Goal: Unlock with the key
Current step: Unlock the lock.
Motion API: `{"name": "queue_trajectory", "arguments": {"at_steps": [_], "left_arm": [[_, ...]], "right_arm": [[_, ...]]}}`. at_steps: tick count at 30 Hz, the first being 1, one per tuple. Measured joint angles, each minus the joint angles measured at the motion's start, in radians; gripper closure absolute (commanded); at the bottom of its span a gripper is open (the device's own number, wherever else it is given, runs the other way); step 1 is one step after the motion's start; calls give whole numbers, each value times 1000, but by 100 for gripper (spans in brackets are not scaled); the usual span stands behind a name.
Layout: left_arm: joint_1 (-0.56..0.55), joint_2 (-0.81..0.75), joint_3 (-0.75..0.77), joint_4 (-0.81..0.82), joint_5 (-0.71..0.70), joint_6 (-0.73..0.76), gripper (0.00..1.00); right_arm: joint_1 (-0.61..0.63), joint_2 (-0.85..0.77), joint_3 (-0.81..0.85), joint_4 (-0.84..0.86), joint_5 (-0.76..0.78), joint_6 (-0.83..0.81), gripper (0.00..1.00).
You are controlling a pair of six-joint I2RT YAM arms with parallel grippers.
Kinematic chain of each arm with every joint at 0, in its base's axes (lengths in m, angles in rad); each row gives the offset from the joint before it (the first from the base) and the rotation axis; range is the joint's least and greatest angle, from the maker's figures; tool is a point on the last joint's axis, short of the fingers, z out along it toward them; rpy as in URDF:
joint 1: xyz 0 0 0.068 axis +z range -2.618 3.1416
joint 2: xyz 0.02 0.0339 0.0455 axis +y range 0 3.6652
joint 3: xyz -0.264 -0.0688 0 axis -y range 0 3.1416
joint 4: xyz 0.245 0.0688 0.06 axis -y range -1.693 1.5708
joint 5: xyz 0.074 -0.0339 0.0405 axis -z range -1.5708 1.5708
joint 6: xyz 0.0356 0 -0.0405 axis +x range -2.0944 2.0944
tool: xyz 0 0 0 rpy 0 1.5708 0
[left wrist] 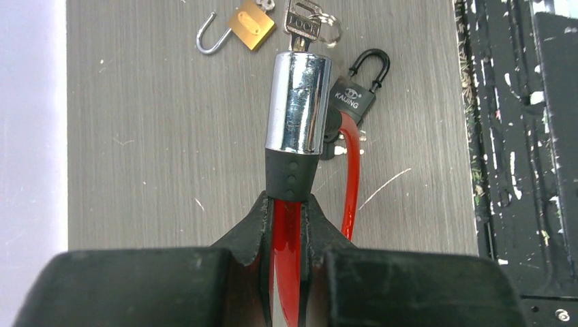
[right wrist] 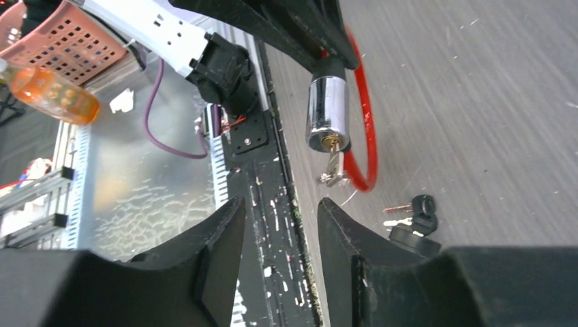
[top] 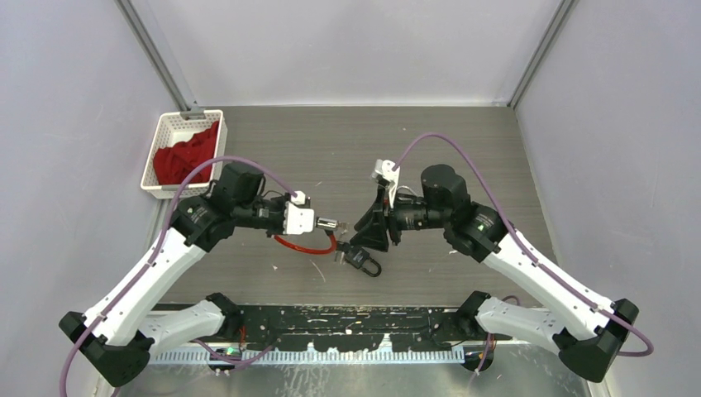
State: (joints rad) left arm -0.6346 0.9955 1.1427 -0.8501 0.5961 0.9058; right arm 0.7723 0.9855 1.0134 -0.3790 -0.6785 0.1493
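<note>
key [left wrist: 303,26] sits pushed into the end of the chrome cylinder [left wrist: 298,102] of the cable lock, with its ring hanging at the head. the cylinder is lifted off the tabletop [top: 331,149], close to its middle. in the left wrist view it points to 12 o'clock.

the left pincer [left wrist: 286,204] is clenched on the red cable [left wrist: 351,170] just under the black collar of the cylinder, and the rest of the cable loops down at 3 o'clock of it.

the right pincer [right wrist: 279,211] is released. its fingers stand apart with nothing between them, and in its own view the key is at 12 o'clock, apart from the fingers.

a black padlock [left wrist: 354,95] lies flat at 2 o'clock of the cylinder in the left wrist view, and a brass padlock [left wrist: 249,27] at 11 o'clock. a white basket [top: 183,124] with a red cloth [top: 186,157] stands at 10 o'clock on the tabletop.
</note>
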Motion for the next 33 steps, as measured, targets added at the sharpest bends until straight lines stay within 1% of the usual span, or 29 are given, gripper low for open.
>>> {"name": "queue_trajectory", "arguments": {"at_steps": [2, 9, 14, 16, 23, 28, 33], "left_arm": [[0, 2, 10, -1, 13, -23, 100], [0, 2, 18, -24, 40, -61, 100], [0, 2, 18, -39, 49, -63, 100], [0, 2, 18, -40, 51, -63, 100], [0, 2, 18, -40, 52, -65, 100], [0, 2, 18, -41, 51, -65, 100], [0, 2, 18, -42, 50, -69, 100]], "right_arm": [[0, -15, 0, 9, 23, -20, 47], [0, 2, 0, 41, 83, -48, 52], [0, 38, 0, 64, 78, -44, 64], [0, 50, 0, 66, 70, -42, 67], [0, 62, 0, 65, 39, -37, 83], [0, 64, 0, 65, 25, -32, 99], [0, 71, 0, 76, 18, -13, 99]]}}
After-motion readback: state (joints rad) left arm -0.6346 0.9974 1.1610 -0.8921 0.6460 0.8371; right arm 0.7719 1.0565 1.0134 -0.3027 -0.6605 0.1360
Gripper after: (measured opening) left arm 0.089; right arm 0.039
